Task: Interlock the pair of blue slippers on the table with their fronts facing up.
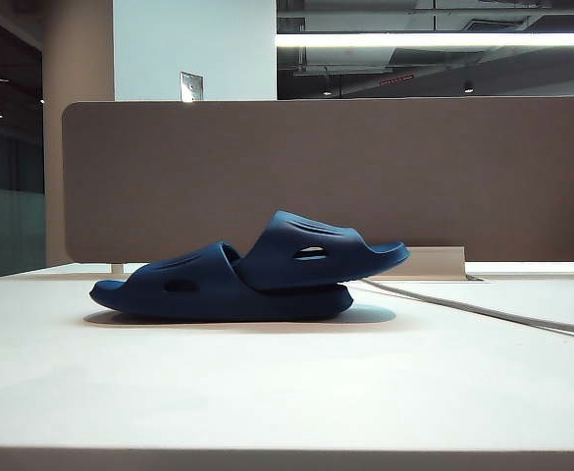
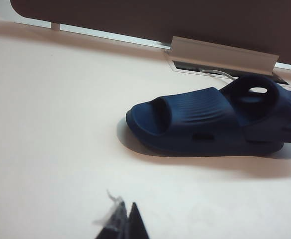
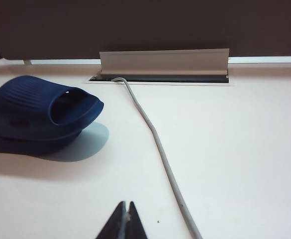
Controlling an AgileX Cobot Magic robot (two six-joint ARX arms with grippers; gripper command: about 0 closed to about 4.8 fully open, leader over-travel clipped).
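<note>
The pair of blue slippers (image 1: 237, 280) lies in the middle of the white table (image 1: 267, 392), nested one into the other, straps up. One slipper (image 1: 183, 285) lies flat with its toe to the left; the other slipper (image 1: 321, 253) rests tilted on its heel end, toe to the right. The left wrist view shows the pair (image 2: 215, 122) from the open-toe side, well away from my left gripper (image 2: 127, 209), which is shut and empty over bare table. My right gripper (image 3: 126, 205) is shut and empty too, apart from the raised slipper (image 3: 41, 112). Neither gripper appears in the exterior view.
A grey cable (image 3: 160, 154) runs from a slot with a raised metal flap (image 3: 164, 62) at the back of the table, across it beside my right gripper. A brown-grey partition panel (image 1: 365, 177) stands behind the table.
</note>
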